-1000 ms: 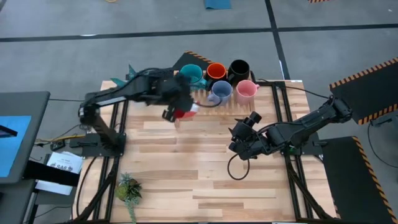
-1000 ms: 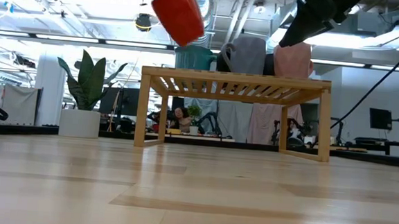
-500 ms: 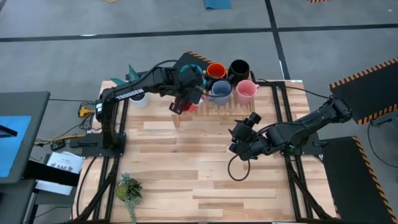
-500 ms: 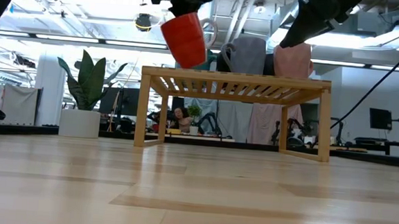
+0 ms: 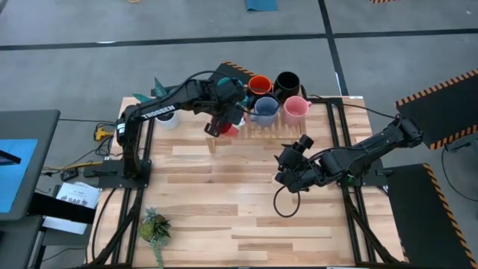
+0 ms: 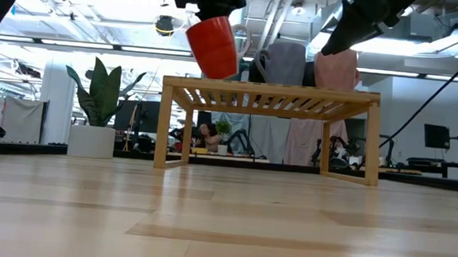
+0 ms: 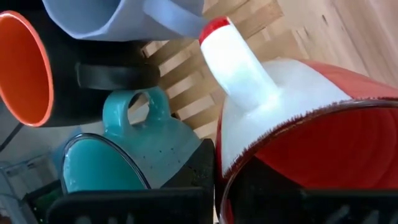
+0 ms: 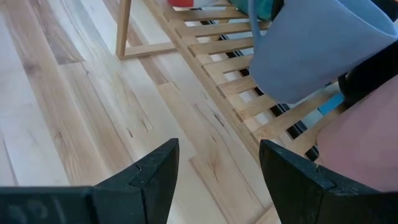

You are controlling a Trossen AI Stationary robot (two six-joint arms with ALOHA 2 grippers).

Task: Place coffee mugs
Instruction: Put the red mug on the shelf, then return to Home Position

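Observation:
My left gripper (image 5: 224, 119) is shut on the red mug (image 6: 214, 46), which hangs tilted just over the left end of the slatted wooden rack (image 6: 271, 95). Whether its base touches the slats cannot be told. On the rack stand the teal mug (image 5: 230, 88), orange mug (image 5: 259, 84), black mug (image 5: 287, 82), pale blue mug (image 5: 264, 110) and pink mug (image 5: 296, 108). My right gripper (image 5: 293, 155) is open above the table, in front of the rack and holding nothing. My left gripper holds the red mug by its rim (image 7: 249, 155), beside the handle (image 7: 236, 62). One finger (image 7: 193, 168) is outside the wall and the other seems to be inside. It comes from above. The mug hangs tilted below it.
A small potted plant (image 5: 154, 228) lies near the table's near left corner, and a taller one in a white pot (image 6: 95, 108) stands at the far left. A black cable (image 5: 284, 198) loops beside the right arm. Bare wood spans the middle and near side.
My left gripper has carried the red mug toward the far edge and down, from high off the rack's left corner to just over the rack's left end. The mug has tipped closer to upright. In the last half second it has barely moved.

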